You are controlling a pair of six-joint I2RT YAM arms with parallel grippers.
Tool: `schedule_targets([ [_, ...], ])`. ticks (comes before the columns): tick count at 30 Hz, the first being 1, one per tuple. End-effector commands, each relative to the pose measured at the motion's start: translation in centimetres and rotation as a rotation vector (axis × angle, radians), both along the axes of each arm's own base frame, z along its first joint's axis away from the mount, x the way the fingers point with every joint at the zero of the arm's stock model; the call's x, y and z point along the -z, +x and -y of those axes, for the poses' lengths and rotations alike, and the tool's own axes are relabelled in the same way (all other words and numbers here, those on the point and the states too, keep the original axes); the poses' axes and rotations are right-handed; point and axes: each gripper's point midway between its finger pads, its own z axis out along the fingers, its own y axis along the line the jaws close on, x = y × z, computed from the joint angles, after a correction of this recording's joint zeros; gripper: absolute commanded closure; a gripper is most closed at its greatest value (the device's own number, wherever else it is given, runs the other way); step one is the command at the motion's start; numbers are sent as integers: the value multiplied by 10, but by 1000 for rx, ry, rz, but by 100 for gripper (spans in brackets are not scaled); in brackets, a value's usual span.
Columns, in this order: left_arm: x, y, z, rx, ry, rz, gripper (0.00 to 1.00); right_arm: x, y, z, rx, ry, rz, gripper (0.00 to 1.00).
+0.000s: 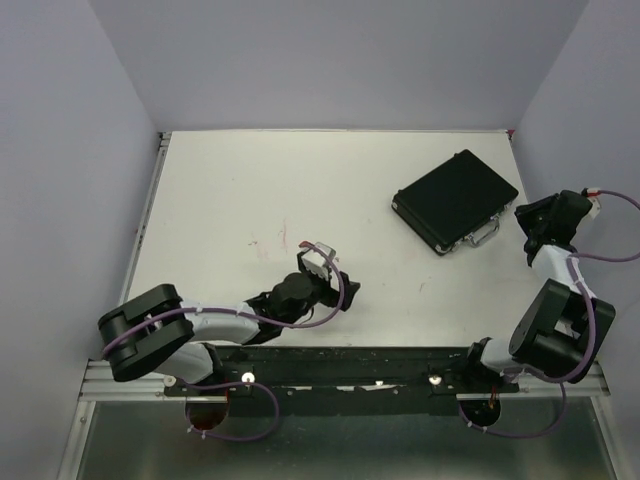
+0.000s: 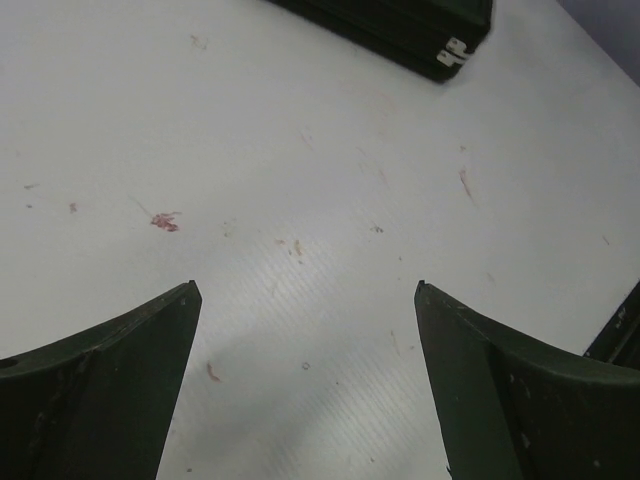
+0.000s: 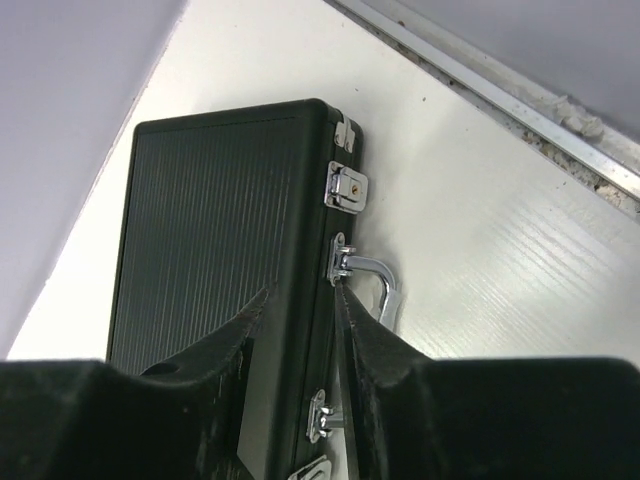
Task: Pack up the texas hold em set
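While the black ribbed case (image 1: 455, 200) lies shut and flat on the far right part of the worktop (image 1: 250, 180), its silver handle (image 3: 375, 280) sits on the near right side. The right fingers (image 3: 230, 350) hang over that handle edge with a narrow gap between them (the case's rim shows through it); I cannot tell whether they grip anything. The left fingers (image 2: 120, 380) stand spread wide and hold nothing, low over faintly red-stained worktop, well apart from the case.
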Motion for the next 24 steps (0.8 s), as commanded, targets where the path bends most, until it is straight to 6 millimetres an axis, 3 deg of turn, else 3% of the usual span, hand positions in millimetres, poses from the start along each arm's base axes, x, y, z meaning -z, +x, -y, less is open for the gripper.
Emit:
schedule_targets([
  [1,-15,22,-27,-80,-29,-64,3,-25,-4,-12,-81,-70,-7,62],
  [4,-29,39,-53,-139,-15,-101,3,-41,-4,-24,-124,-106,6,59],
  [9,-80,70,-102,-257,-38,-112,2,-63,-5,-44,-186,-162,11,57],
  [14,-133,92,-157,-359,-61,-124,1,-83,-1,-81,-287,-236,12,55],
  [18,-174,98,-193,-429,-72,-104,2,-96,-2,-106,-365,-273,16,55],
  [24,-219,82,-217,-452,-8,-52,1,-127,-9,-129,-450,-320,79,55],
])
